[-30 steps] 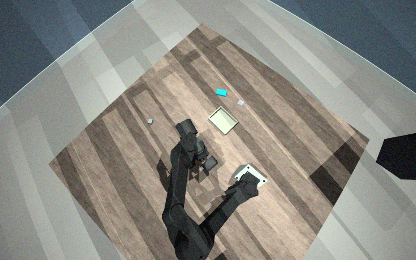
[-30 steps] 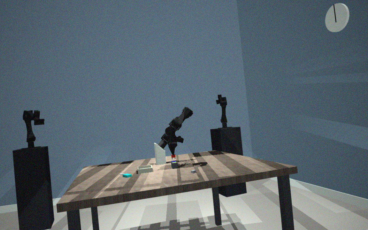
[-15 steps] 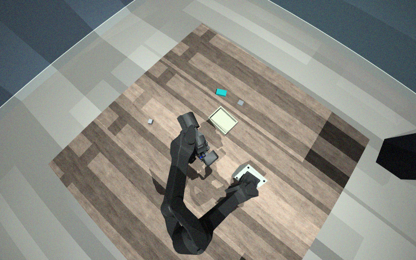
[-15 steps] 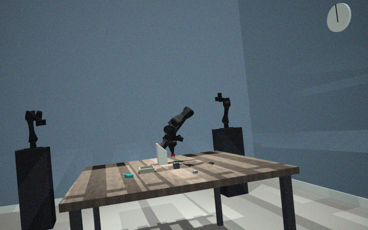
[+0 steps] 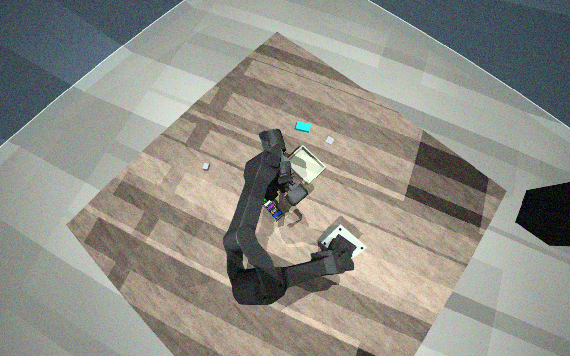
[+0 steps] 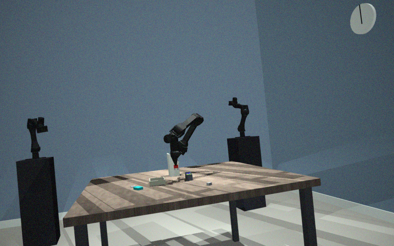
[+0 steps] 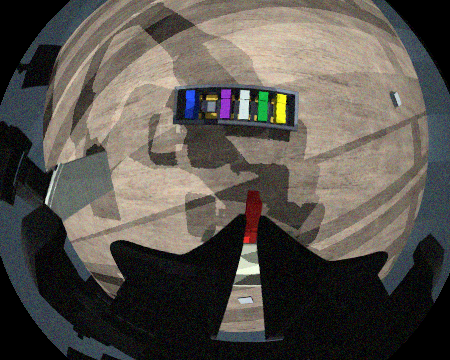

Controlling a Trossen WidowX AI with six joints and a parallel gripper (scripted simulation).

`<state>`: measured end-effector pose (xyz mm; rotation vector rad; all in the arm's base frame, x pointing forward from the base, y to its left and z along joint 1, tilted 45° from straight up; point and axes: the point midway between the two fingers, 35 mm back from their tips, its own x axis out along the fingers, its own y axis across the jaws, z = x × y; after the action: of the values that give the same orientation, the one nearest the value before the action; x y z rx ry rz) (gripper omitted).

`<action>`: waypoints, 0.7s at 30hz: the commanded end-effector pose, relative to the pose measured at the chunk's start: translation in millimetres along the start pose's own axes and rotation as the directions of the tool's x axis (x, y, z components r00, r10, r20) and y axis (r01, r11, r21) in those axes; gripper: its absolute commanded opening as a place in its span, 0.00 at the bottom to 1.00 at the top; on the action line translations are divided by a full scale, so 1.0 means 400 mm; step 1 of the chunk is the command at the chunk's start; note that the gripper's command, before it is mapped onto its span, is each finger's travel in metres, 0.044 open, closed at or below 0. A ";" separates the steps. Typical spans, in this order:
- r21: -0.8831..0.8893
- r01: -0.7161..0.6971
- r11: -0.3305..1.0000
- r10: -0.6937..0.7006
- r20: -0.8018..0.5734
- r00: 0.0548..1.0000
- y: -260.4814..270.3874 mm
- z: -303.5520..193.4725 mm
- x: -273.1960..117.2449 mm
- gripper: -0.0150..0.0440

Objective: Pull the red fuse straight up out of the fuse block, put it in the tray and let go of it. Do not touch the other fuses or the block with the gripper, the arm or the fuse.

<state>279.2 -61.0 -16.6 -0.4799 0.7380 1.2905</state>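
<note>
Your claw (image 7: 253, 234) is clenched on the red fuse (image 7: 253, 215). In the wrist view the fuse sticks out past the tips, pinched by its upper end, so the lower end hangs free.

The fuse is out of the block (image 7: 236, 107) and well above it. The block sits on the bench (image 6: 238, 180) with one slot dark between the blue fuse (image 7: 191, 104) and purple fuse (image 7: 225, 104); that reads as the red one's slot. White, green and yellow sit to the right of purple, all seated.

The height makes sense: in the exterior view the fuse (image 6: 175, 166) hangs clear above the bench, with the block (image 6: 188, 176) down to its right and the tray (image 6: 157, 181) down to its left. You have clearance over the other fuses for a sideways carry.

From above, the wrist sits between the block (image 5: 272, 209) and the tray (image 5: 308, 163), overlapping the tray's near-left corner. The arm hides the fuse there, so you can't confirm it is over the tray floor yet.

My read: extraction done, transfer underway. Carry on towards the tray's middle before you lower, then release low so the fuse doesn't bounce out over the rim. The grip is on a narrow part, so avoid fast wrist turns. Main risk is the forearm, which passes close beside the block in the top view.

The cyan piece (image 5: 303, 126) and small grey cubes are well away from the route.
</note>
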 end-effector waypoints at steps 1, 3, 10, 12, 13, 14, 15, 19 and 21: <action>-0.003 0.000 1.000 0.000 -0.004 1.000 -0.016 -0.048 -0.003 0.25; -0.003 0.000 1.000 0.000 -0.005 1.000 -0.022 -0.072 -0.003 0.25; -0.004 -0.001 1.000 0.000 -0.004 1.000 -0.038 -0.160 0.001 0.25; -0.004 -0.001 1.000 0.001 -0.003 1.000 -0.041 -0.186 0.003 0.25; -0.005 -0.001 1.000 0.001 -0.002 1.000 -0.041 -0.199 0.004 0.25; -0.005 -0.001 1.000 0.001 -0.002 1.000 -0.042 -0.212 0.005 0.25; -0.005 -0.001 1.000 0.001 -0.001 1.000 -0.043 -0.225 0.006 0.25; -0.007 -0.002 1.000 0.002 0.003 1.000 -0.042 -0.277 0.013 0.25; -0.008 -0.003 1.000 0.003 0.005 1.000 -0.041 -0.303 0.017 0.25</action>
<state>272.6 -134.4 -94.2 -0.4787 0.7323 1.2951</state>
